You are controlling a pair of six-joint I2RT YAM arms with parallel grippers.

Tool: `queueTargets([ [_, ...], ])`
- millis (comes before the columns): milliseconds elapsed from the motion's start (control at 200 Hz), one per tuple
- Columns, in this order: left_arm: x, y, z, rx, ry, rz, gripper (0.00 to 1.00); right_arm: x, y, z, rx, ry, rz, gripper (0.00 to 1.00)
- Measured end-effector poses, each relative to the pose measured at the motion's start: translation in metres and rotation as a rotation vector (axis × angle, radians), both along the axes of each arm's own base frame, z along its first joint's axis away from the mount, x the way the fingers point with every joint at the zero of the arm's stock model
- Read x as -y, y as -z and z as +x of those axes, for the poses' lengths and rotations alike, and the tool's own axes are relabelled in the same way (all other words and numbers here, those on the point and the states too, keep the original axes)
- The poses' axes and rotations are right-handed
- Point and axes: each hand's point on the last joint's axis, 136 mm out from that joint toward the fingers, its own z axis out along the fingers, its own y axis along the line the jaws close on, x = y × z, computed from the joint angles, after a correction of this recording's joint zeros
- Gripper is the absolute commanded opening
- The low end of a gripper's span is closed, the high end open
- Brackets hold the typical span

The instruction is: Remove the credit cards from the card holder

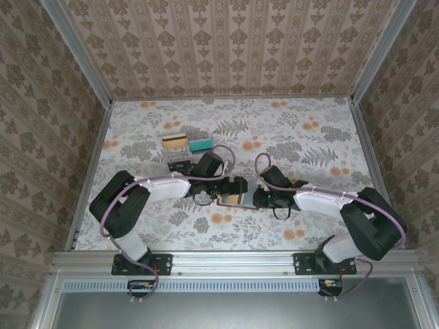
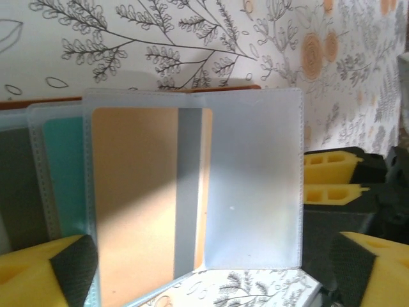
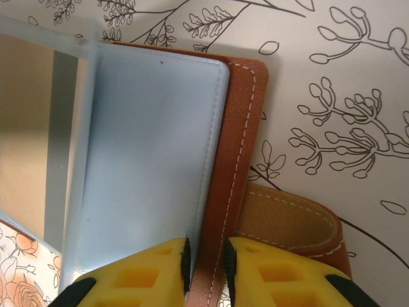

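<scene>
In the top view the card holder [image 1: 236,199] lies open on the floral surface [image 1: 315,137] at mid-frame, largely covered by the two grippers meeting over it. The right gripper [image 3: 206,259] is slightly open at the holder's edge: its wrist view shows the yellow pads a little apart over the brown stitched cover and blue-grey lining at the bottom of the frame, the fingers cut off below. A tan strap [image 3: 287,217] sticks out lower right. The left gripper [image 2: 214,256] stands wide open, its yellow tips only just inside the bottom corners of its wrist view. Between them fan cloudy plastic sleeves: one holds a tan card [image 2: 134,204] with a grey stripe, its lower end cut off, and another a teal card [image 2: 64,173], mostly hidden. Upper left of centre in the top view, two loose cards [image 1: 186,142] lie side by side, their details too small to read.
</scene>
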Motion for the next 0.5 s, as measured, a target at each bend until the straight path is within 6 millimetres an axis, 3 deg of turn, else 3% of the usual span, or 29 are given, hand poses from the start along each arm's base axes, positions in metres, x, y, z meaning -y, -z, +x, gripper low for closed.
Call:
queueTargets([
  [270, 0.001, -0.001, 0.0, 0.001, 0.004, -0.005, 1.0, 0.004, -0.007, 0.001, 0.012, 0.018, 0.002, 0.41],
  [500, -0.006, -0.006, 0.004, 0.009, -0.017, 0.01, 0.95, 0.018, -0.045, 0.012, 0.11, 0.077, 0.042, 0.46],
])
